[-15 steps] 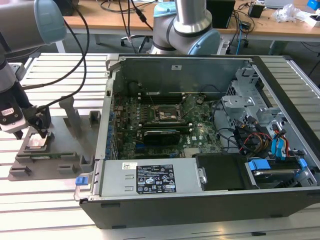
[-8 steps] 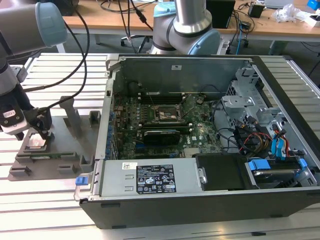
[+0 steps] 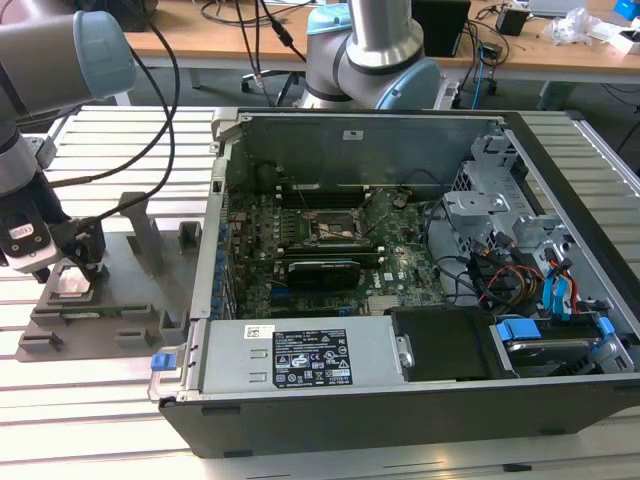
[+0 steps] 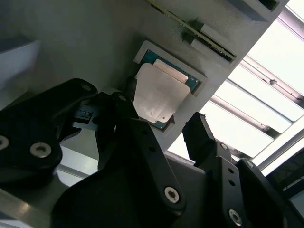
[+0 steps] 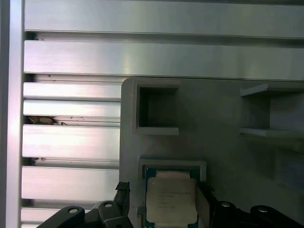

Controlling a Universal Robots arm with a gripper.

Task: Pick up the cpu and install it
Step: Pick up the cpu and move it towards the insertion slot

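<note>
The cpu (image 3: 72, 285) is a thin square chip with a silvery top. It lies flat in a shallow recess of the grey plastic tray (image 3: 130, 300) at the exterior view's left. My gripper (image 3: 62, 266) hangs just above it, open. In both wrist views the black fingers (image 5: 122, 189) stand on either side of the cpu (image 5: 170, 202) with a small gap on each side. The second wrist view shows the cpu (image 4: 159, 95) still seated in the tray (image 4: 85, 42), between the two fingers (image 4: 197, 130). The motherboard socket (image 3: 335, 226) sits inside the open computer case (image 3: 400, 330).
Upright posts (image 3: 140, 225) rise from the tray close to my wrist. The case wall (image 3: 215, 250) stands between the tray and the motherboard. The lower part of my own arm (image 3: 370, 50) stands behind the case. Cables and drive cages (image 3: 520, 260) crowd the case at the exterior view's right.
</note>
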